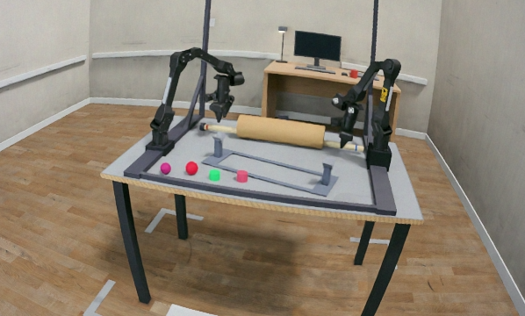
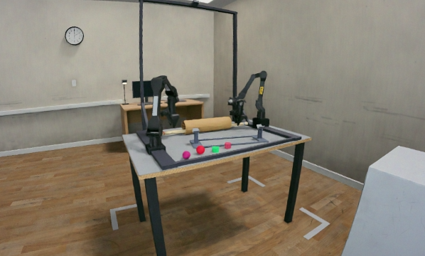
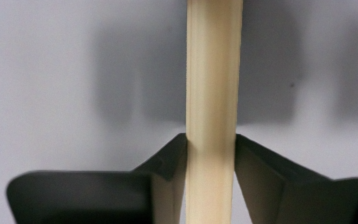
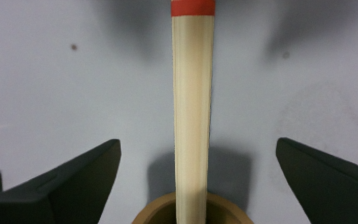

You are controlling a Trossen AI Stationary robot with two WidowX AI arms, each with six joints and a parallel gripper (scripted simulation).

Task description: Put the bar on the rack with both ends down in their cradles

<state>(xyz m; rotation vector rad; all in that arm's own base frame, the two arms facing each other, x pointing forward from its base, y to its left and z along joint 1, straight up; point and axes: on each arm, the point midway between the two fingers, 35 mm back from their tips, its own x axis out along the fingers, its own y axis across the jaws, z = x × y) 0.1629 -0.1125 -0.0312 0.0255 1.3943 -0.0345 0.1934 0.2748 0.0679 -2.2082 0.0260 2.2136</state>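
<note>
"Balls, one magenta [image 1: 165, 168] [image 2: 186, 155] and one red [image 1: 191, 168] [image 2: 200, 150], and the green block [image 1: 214, 175] [image 2: 215, 149] and pinkish-red block [image 1: 242, 176] [image 2: 227, 145]?"

"Along the bench's [image 1: 403, 217] [image 2: 131, 156] front edge."

"And the blue-grey two-post rack [image 1: 218, 148] [image 2: 196, 136]?"

"Behind them, its cradles unfilled."

"The pale wooden bar [image 1: 223, 128] [image 2: 175, 131] [image 3: 212, 100] [image 4: 192, 100]?"

"Farther, toward the back edge, through the tan paper roll [image 1: 280, 132] [image 2: 207, 124] [image 4: 232, 209]. The left gripper [image 1: 345, 142] [image 2: 238, 122] [image 3: 208, 140] has its jaws clamped on the bar's bare wood."

"And the right gripper [image 1: 219, 118] [image 2: 173, 125] [image 4: 198, 146]?"

"Jaws wide apart, either side of the bar near its red-banded end, touching nothing."
</note>
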